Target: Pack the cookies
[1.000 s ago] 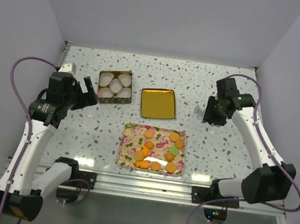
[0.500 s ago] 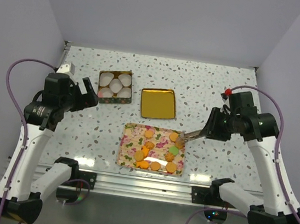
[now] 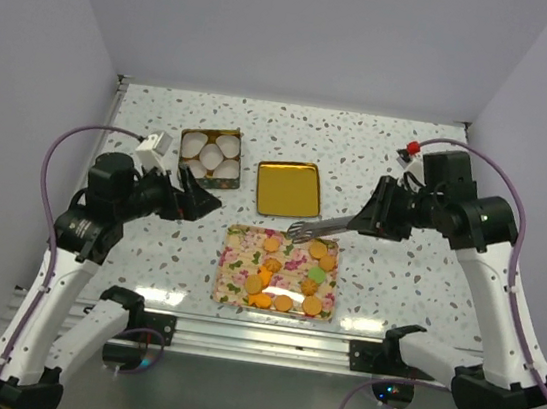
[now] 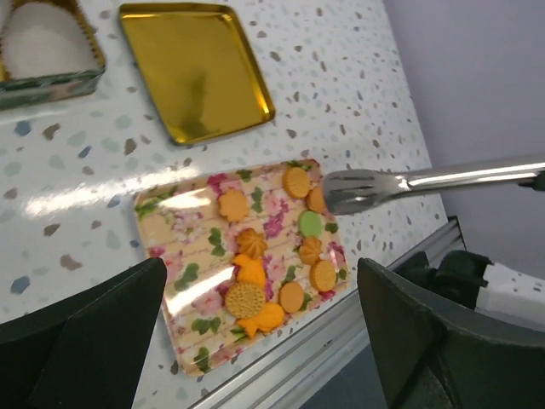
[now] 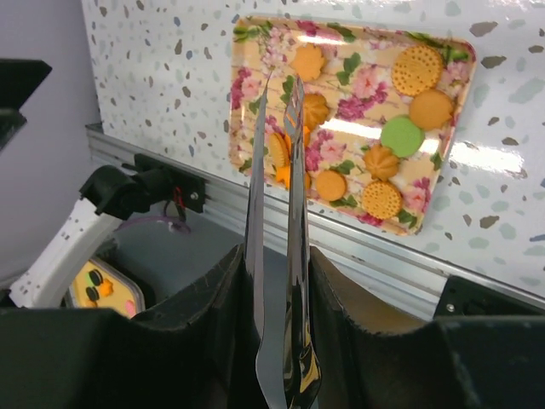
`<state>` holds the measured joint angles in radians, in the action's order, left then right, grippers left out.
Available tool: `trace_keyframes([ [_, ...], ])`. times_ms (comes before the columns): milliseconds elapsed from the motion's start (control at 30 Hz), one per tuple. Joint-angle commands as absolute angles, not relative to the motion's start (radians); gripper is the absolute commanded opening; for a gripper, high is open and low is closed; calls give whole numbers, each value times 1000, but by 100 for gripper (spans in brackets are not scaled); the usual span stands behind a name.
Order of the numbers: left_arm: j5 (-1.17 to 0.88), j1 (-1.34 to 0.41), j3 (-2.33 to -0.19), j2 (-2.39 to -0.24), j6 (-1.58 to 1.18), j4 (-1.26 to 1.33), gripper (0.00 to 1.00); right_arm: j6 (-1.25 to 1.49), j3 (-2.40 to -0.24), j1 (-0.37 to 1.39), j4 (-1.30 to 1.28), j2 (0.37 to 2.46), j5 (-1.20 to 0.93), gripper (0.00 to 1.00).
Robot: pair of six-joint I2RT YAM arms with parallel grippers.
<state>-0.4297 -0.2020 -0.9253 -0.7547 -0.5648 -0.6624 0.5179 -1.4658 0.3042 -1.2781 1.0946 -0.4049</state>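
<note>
Grips metal tongs (image 3: 323,228) in the right gripper (image 3: 362,221), jaws clamped on the handle end, tips hanging over the far edge of the floral tray (image 3: 230,290). Holds the left gripper (image 3: 202,198) spread wide, just beside the tin of white paper cups (image 3: 209,159). Shows the cookies (image 3: 284,303) lying on the tray, mostly in its right half.

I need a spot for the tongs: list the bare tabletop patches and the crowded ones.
Bare: the back strip behind the cup box and gold lid; the corner right of the floral tray. Crowded: between lid and tray, where the tongs hang.
</note>
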Motion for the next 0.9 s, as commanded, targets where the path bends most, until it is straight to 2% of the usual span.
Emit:
trace_keyframes([
  [0, -563, -259, -907, -727, -575, -416, 100, 586, -1555, 336, -1164, 1158, -468, 35],
  [133, -568, -323, -926, -891, -684, -325, 100, 620, -1652, 414, -1144, 1230, -402, 35],
  [267, -522, -408, -1040, -1080, -833, -311, 100, 632, -1761, 492, -1117, 1304, -301, 34],
  [400, -472, -468, -1206, -1248, -1102, -342, 100, 643, -1790, 555, -1051, 1356, -180, 33],
  [500, -499, -479, -1268, -1307, -1239, -267, 100, 643, -1818, 581, -1028, 1403, -79, 32],
  [667, -506, -479, -1400, -1377, -1296, -327, 100, 629, -1907, 595, -1032, 1465, 49, 30],
  [867, -552, -477, -1402, -1436, -1371, -333, 100, 637, -1947, 644, -994, 1480, 182, 30],
])
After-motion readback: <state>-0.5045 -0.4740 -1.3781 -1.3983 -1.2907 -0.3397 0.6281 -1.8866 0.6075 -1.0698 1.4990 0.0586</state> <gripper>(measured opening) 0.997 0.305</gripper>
